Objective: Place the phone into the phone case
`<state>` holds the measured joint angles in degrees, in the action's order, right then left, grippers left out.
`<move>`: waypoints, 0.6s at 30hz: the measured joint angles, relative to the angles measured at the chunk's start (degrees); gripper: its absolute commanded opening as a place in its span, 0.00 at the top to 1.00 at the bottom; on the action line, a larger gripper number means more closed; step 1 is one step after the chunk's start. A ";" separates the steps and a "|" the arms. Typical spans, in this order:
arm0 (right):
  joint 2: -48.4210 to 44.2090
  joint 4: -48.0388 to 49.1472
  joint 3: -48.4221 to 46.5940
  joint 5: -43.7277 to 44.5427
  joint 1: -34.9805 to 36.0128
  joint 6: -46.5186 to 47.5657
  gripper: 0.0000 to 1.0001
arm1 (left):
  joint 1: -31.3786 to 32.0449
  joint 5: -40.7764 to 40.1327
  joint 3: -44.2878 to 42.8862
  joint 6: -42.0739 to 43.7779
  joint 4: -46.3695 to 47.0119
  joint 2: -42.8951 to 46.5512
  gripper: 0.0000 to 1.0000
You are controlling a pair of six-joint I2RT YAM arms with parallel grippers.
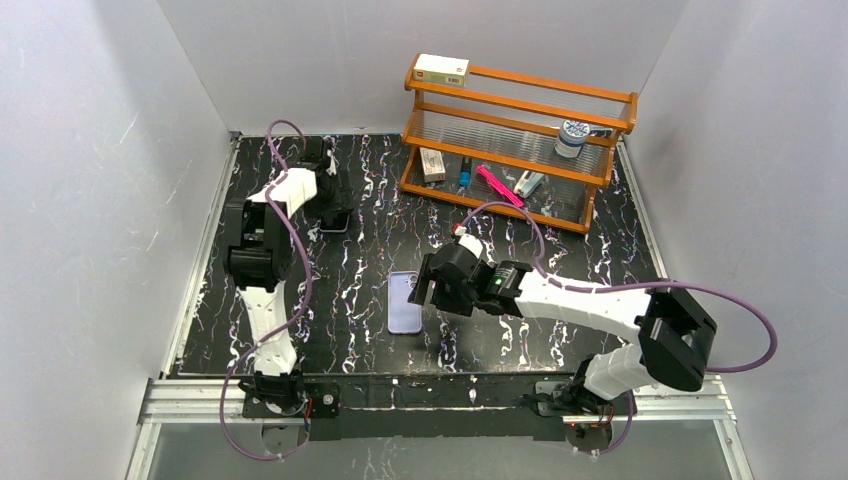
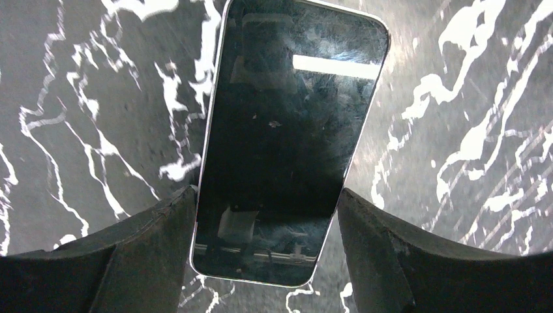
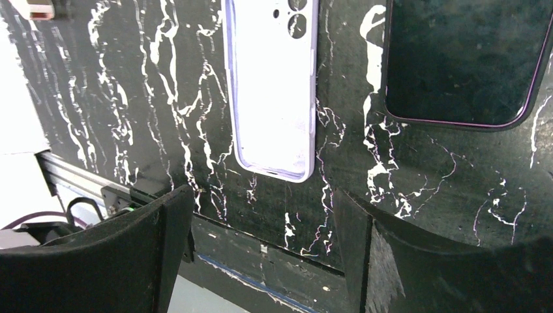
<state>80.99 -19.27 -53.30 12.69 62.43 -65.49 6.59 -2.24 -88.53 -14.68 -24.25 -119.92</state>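
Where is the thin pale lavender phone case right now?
The phone case lies flat mid-table in the top view, just left of the right gripper, beside a black glass phone.

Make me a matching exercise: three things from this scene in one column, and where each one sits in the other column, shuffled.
1. phone case
2. phone
3. white box

A. on top of the wooden rack
B. between the fingers of the left claw
C. flat on the table, beside the open right claw

Pairs: 1-C, 2-B, 3-A
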 measured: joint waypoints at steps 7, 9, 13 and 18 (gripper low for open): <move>-4.90 1.55 2.38 0.74 -1.88 2.40 0.15 | 0.22 7.61 9.60 -0.87 0.83 7.19 0.58; -6.58 1.75 3.34 0.70 -3.43 2.73 0.16 | 0.55 9.03 11.82 -1.07 1.20 8.83 0.59; -11.02 4.92 7.26 -2.29 -9.42 3.23 0.18 | 2.12 11.06 17.81 -1.79 2.27 13.29 0.59; -12.74 8.66 9.62 -10.34 -20.26 7.69 0.19 | 4.96 12.22 24.87 -1.05 4.17 19.39 0.59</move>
<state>68.25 -10.61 -43.68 2.35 42.17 -57.80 11.55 9.98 -63.66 -15.73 -20.08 -100.53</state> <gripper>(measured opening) 0.817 0.715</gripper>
